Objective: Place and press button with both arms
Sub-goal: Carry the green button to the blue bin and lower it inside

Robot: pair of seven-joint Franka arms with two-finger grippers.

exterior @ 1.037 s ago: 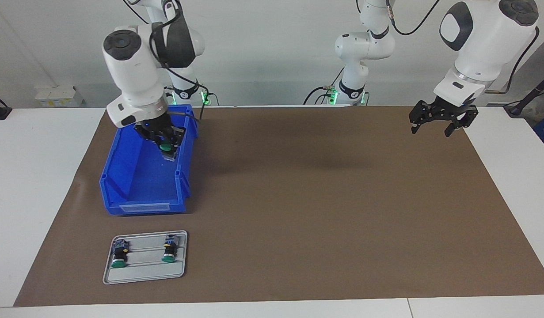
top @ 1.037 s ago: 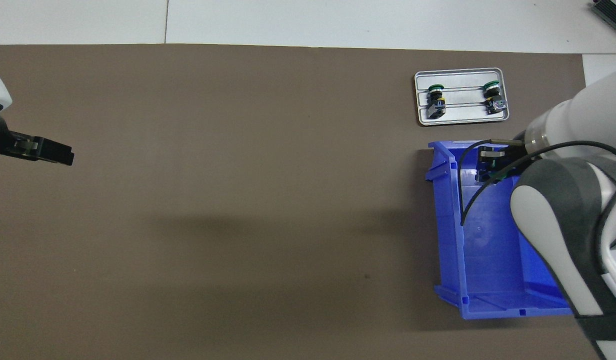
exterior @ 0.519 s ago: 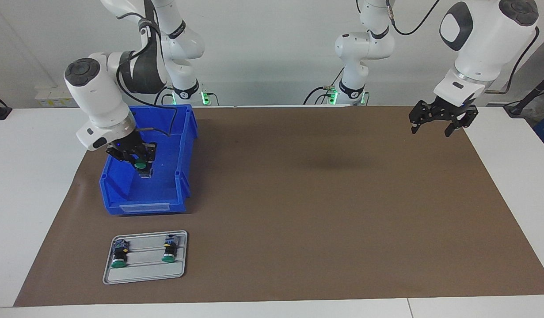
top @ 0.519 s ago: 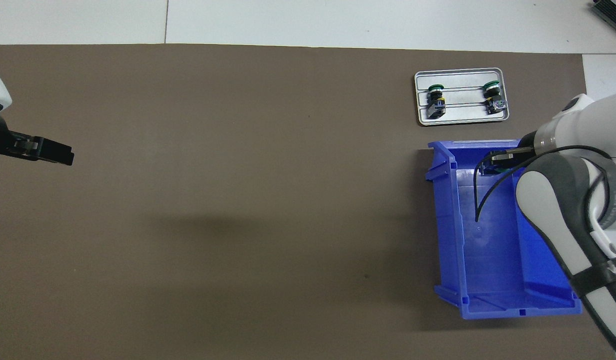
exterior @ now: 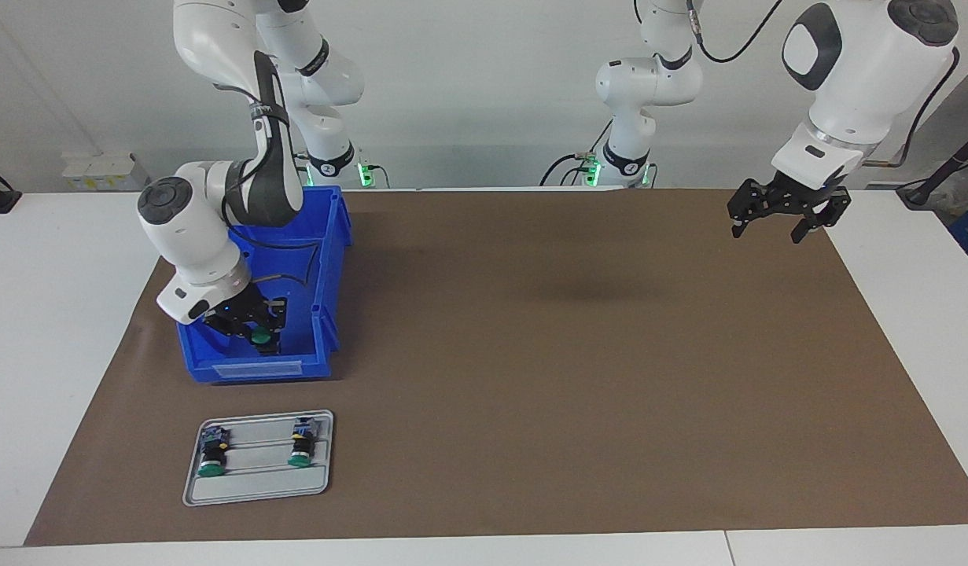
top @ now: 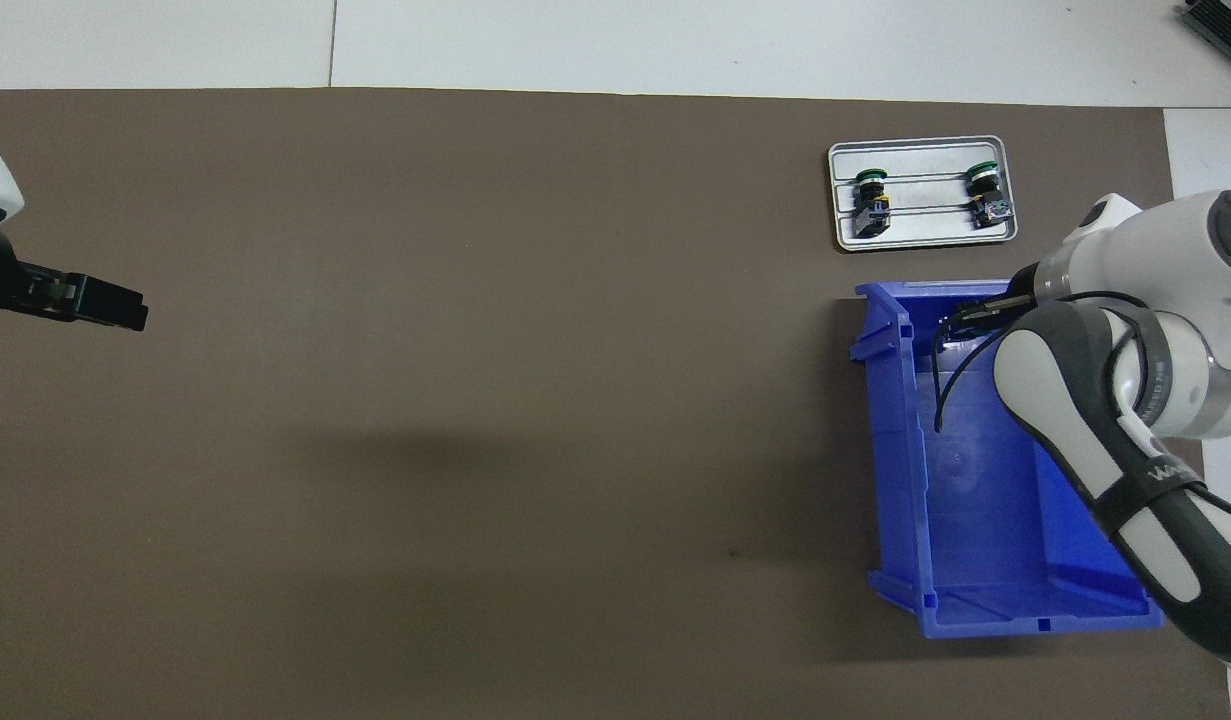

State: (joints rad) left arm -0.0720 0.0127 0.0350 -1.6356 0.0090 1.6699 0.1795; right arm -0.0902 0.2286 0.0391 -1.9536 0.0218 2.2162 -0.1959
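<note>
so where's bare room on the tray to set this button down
The grey tray has two buttons lying across its two grooves nearer the robots; the groove farthest from them is bare, as is the gap between the buttons. The right hand, shut on the button, hangs over the blue bin.

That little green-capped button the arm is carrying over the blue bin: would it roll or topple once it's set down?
The button, clamped in the right gripper, looks hard and stiff. Its boxy base suggests it would hardly roll on its side. Standing on end it seems top-heavy and apt to tip; the two in the grey tray lie flat.
</note>
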